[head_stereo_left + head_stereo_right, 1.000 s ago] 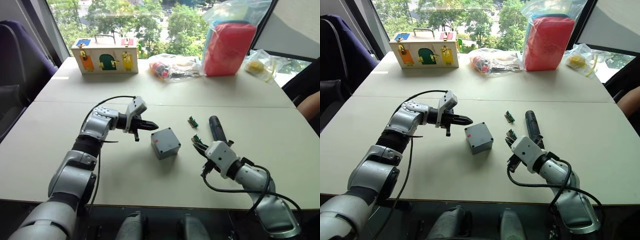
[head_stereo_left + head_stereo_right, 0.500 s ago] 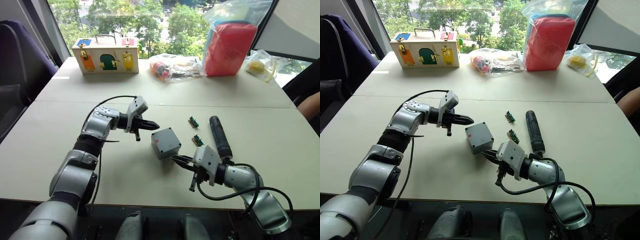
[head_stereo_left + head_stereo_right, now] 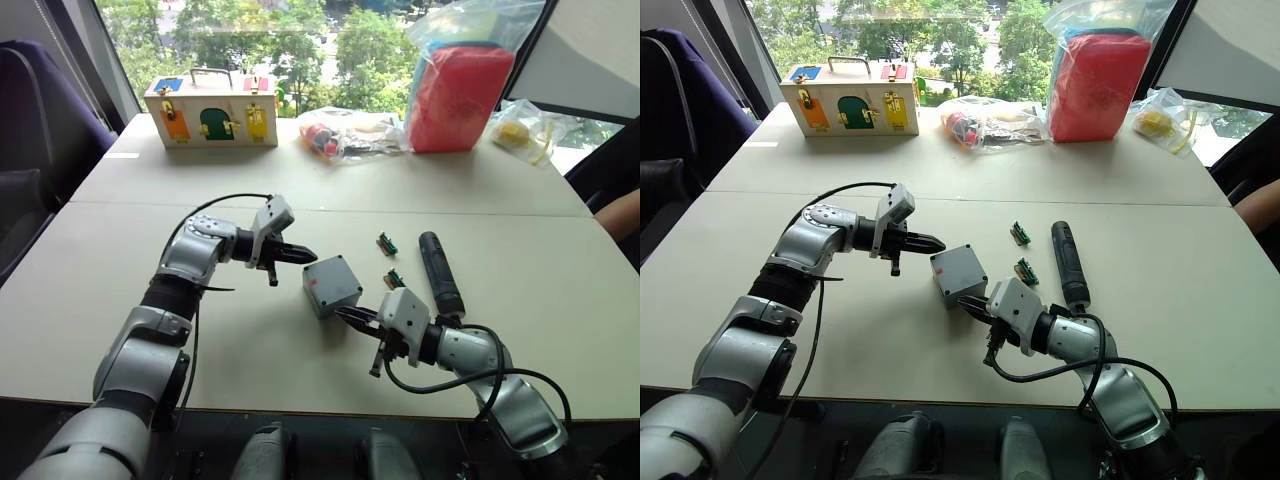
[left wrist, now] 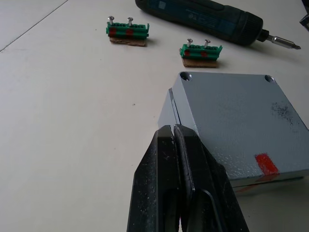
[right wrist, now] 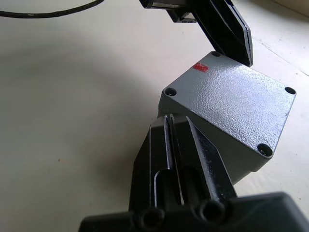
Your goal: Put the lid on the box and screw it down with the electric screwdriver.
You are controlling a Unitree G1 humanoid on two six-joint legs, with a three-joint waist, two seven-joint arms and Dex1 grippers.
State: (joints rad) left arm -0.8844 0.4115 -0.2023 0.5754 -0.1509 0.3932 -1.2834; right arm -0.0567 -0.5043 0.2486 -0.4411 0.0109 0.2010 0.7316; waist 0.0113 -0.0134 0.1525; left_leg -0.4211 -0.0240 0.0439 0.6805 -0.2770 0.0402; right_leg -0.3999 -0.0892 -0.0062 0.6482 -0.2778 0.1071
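The right gripper, fingers together, has swung from the nearer green screw holder to the small grey plastic box mid-table. The flat grey lid already sits on it; the left gripper, also closed, flanks the opposite side, likely squaring the lid before screwing.

Both arms: silver-grey metallic shells in rounded segments, with black bands at the joints. Each wrist carries a white boxy housing just behind the tool.

Left tool: two slim black fingers tapering to a point, glossy plastic, pressed flat together with a thin seam between them. A thin black cable loops up from the forearm to the wrist housing, then trails down the arm.

Right tool: same black tapered fingers, closed together, long grooves moulded along each. Two round fastener holes in the black base block. A black cable curls under the forearm in loops.
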